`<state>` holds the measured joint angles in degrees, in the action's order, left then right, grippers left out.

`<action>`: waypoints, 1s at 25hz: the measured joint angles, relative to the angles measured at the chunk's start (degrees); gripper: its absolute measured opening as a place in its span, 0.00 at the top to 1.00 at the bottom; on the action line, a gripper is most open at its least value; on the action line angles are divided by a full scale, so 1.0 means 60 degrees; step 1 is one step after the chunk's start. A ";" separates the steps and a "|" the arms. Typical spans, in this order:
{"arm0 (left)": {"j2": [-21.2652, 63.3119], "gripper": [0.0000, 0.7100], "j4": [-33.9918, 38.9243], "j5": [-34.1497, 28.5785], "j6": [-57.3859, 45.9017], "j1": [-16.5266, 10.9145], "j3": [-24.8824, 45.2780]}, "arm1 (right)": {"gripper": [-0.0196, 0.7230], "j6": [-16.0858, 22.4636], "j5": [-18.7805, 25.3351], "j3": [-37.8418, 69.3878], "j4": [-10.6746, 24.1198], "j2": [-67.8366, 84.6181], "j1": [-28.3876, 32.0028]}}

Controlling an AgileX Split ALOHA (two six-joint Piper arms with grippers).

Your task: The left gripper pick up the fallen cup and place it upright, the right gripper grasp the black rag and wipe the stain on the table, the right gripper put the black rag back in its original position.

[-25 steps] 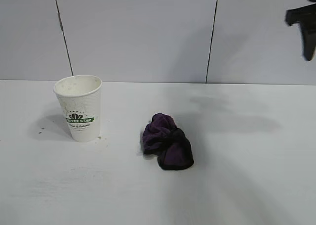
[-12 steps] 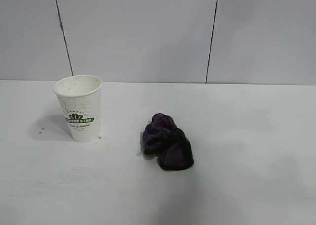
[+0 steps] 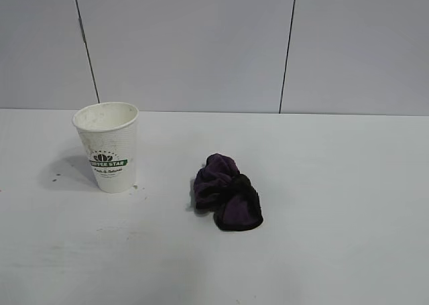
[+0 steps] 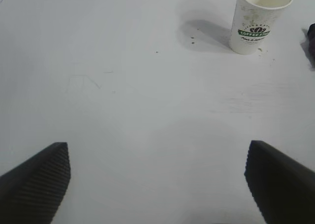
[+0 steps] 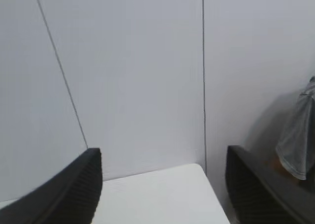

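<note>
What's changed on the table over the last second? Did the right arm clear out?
Yes. A second ago the right arm's black tip showed at the exterior view's upper right; it has since left that view. Its wrist view shows the right gripper open and empty, facing the wall. The cup stays upright, the black rag lies where it was, and the left gripper is open over bare table.

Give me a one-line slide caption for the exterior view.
Upright paper cup at left and crumpled black rag at centre, apart on the white table, no arm in view.
</note>
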<state>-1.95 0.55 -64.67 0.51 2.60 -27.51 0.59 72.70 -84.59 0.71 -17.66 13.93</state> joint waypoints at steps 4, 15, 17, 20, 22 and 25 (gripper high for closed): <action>0.0000 0.02 0.0000 0.0000 0.0000 0.0000 0.0000 | 0.31 0.0000 0.0000 0.2121 -0.0118 0.1447 -0.0321; 0.0000 0.02 0.0000 0.0000 -0.0007 0.0000 0.0000 | 0.31 0.0082 -0.0240 0.8222 -0.0020 0.2821 -0.1193; 0.0000 0.02 0.0000 0.0000 -0.0007 0.0000 0.0000 | 0.31 0.0106 -0.0442 0.8784 -0.0006 0.2821 -0.1289; 0.0000 0.02 0.0000 0.0000 -0.0007 0.0000 0.0000 | 0.31 0.0140 -0.0652 0.9191 0.0016 0.2821 -0.1368; 0.0000 0.02 0.0000 0.0000 -0.0007 0.0000 0.0000 | 0.31 0.0171 -0.0833 0.9214 0.0016 0.2821 -0.1368; 0.0000 0.02 0.0000 0.0000 -0.0007 0.0000 0.0000 | 0.31 0.0199 -0.0895 0.9252 0.0016 0.2821 -0.1368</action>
<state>-1.95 0.55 -64.67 0.46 2.60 -27.51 1.79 67.34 -29.08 0.80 -0.74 5.72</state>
